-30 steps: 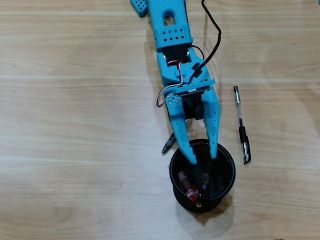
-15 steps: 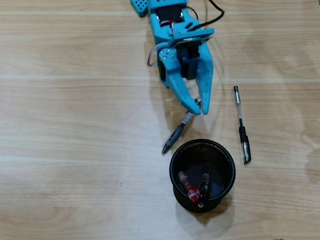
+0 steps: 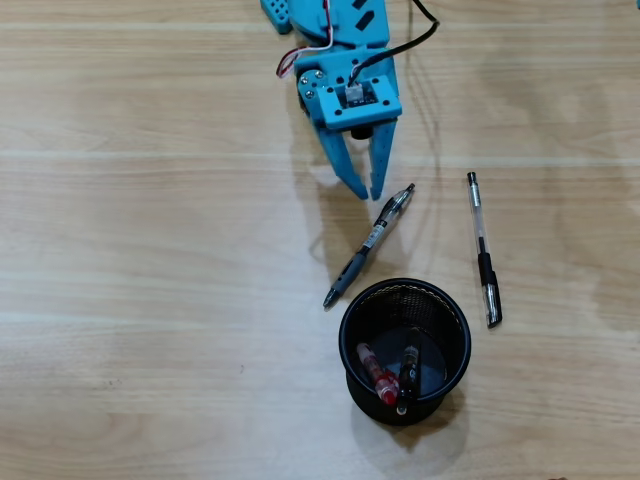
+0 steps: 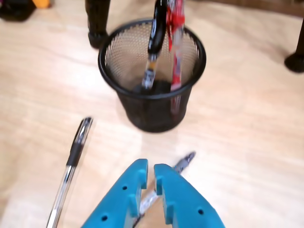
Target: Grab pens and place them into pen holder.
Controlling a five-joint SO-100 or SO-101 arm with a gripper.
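Overhead view: the pen holder, a round black mesh cup, stands on the pale wood-grain worktop toward the lower middle of the picture. Inside it lean two pens, a red and clear pen on the left and a black pen just beside it on the right. Two more pens lie flat on the wood outside the cup. The grey and clear pen lies slanted, its tip near the cup's upper left rim and its other end close to the fingertips of the tool. The clear pen with black cap lies nearly straight up and down to the right of the cup, apart from it. The blue tool hangs above the worktop near the top of the picture, its two fingers almost together with only a narrow slit between them, holding nothing. A black cable runs off the arm at the top.

Wrist view: the cup sits ahead with the black and red pens upright-leaning in it. The capped clear pen lies at the left. The grey pen's end peeks out beside the nearly shut blue fingers. Dark legs or feet stand on the surface behind the cup, blurred.
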